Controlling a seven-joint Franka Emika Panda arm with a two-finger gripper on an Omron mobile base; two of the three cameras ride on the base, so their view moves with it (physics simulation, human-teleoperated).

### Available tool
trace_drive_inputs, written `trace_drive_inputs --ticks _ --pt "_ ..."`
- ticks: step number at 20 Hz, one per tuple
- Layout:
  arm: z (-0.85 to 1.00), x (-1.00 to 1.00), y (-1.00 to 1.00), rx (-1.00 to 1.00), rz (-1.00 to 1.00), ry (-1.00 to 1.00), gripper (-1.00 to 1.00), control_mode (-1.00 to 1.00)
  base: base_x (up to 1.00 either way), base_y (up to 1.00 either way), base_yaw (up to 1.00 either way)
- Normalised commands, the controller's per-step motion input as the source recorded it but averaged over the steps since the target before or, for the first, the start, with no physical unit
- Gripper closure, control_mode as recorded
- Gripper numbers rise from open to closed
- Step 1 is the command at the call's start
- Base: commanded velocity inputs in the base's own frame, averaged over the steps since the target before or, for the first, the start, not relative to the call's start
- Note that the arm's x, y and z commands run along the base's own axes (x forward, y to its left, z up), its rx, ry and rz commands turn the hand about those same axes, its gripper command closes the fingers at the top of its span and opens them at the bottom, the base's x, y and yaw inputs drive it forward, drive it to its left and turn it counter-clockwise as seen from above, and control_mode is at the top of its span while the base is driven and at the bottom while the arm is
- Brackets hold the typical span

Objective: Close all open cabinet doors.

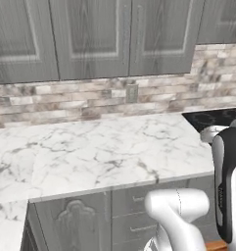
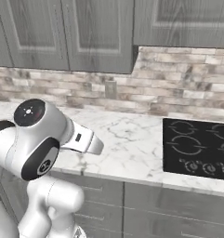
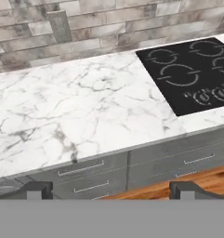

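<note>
The cabinet doors (image 1: 92,37) are seen along the top of both base views, above the backsplash, and every panel in the main row lies flush with its neighbours. None is seen standing out from the row, so the task is judged done for this stretch of wall. Whether a door is open elsewhere cannot be told, since the tops of the panels are cut off and the rest of the kitchen is out of frame. In the right base view one further panel (image 2: 183,21) is seen over the cooktop, ending higher up than the row beside it — apparently a shorter cabinet, not an open door, though that is a judgement only.

Below the doors a brick-pattern backsplash (image 1: 65,100) is laid in grey and tan, with a small outlet plate (image 1: 132,92) set into it. The white marble counter (image 1: 90,147) runs wide beneath it and turns a corner at the left of the left base view. A black cooktop (image 3: 192,76) is let into the counter to the right. Grey base drawers (image 3: 85,179) with slim handles are seen under the counter edge, and a strip of wood floor (image 3: 187,179) below them.

The gripper (image 3: 111,188) is held low and back from the counter, aimed across it at the backsplash. Its two fingertips (image 3: 36,188) are spread wide apart — released, with nothing between them.
</note>
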Motion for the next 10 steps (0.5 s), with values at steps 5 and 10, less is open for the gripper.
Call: trace_drive_inputs --ticks 5,10 --pt "0.00 0.00 0.00 0.00 0.00 0.00 -1.00 1.00 -0.06 -1.00 0.00" --pt "0.00 0.00 0.00 0.00 0.00 0.00 -1.00 1.00 -0.06 -1.00 0.00"
